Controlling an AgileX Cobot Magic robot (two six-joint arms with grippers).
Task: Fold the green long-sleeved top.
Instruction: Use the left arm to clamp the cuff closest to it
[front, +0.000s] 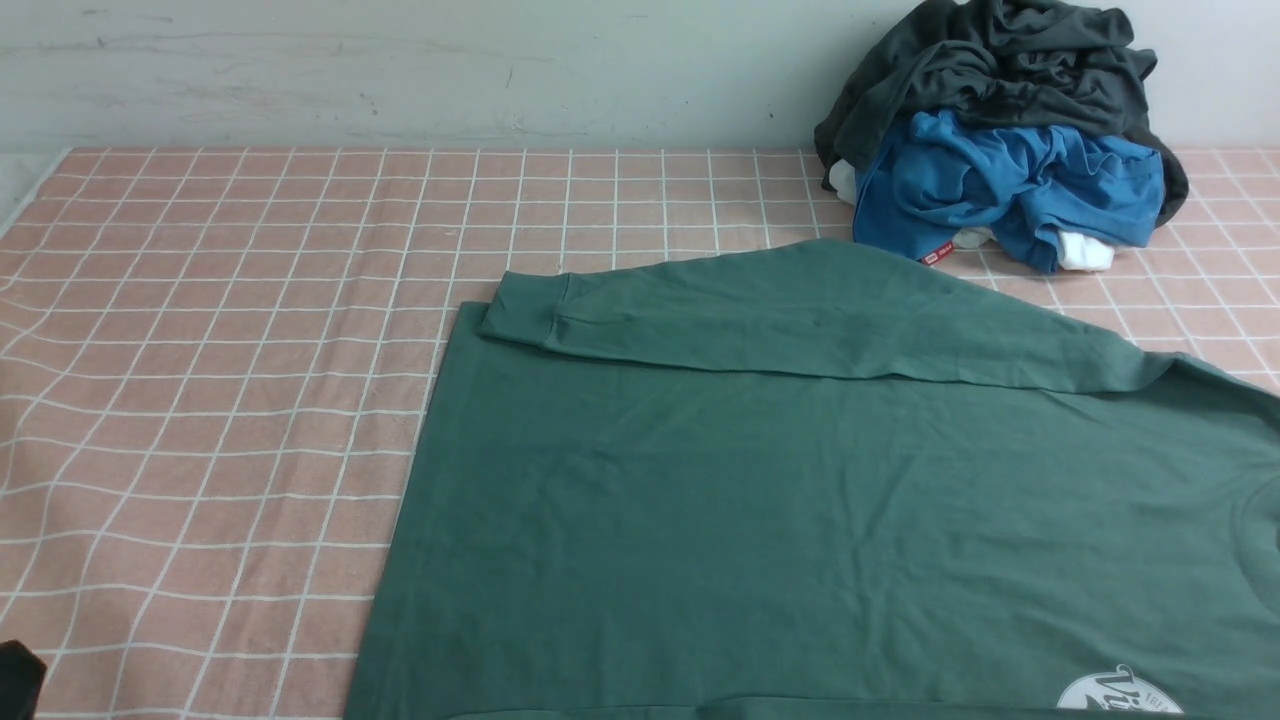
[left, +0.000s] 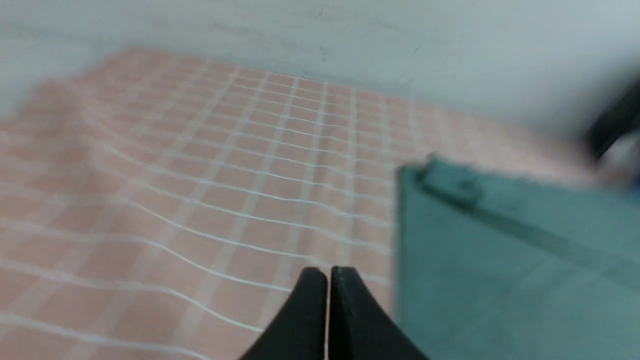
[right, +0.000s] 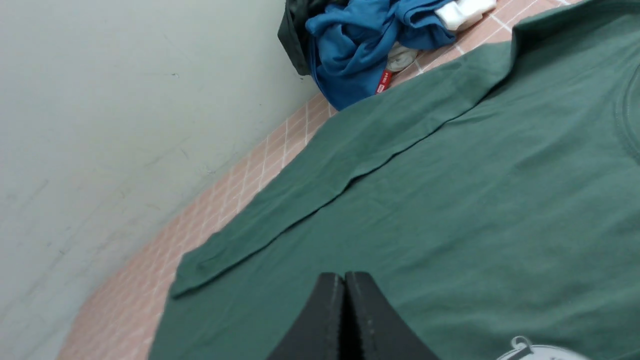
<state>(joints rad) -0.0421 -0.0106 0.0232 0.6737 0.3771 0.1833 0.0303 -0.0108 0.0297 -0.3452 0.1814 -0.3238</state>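
Green long-sleeved top (front: 800, 520) lies flat on your tabletop (front: 200, 400), long axis crosswise, hem (front: 402, 520) leftward. Your left end effector (left: 328, 272), pressed together, hangs just off the hem. Right end effector (right: 344, 275), also pressed together, hangs over its body: nearer.

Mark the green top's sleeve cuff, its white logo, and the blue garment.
sleeve cuff (front: 525, 311): front view, middle of the cuff band.
white logo (front: 1115, 695): front view, on the part visible at the picture's lower edge.
blue garment (front: 1000, 185): front view, centre of the crumpled fabric.
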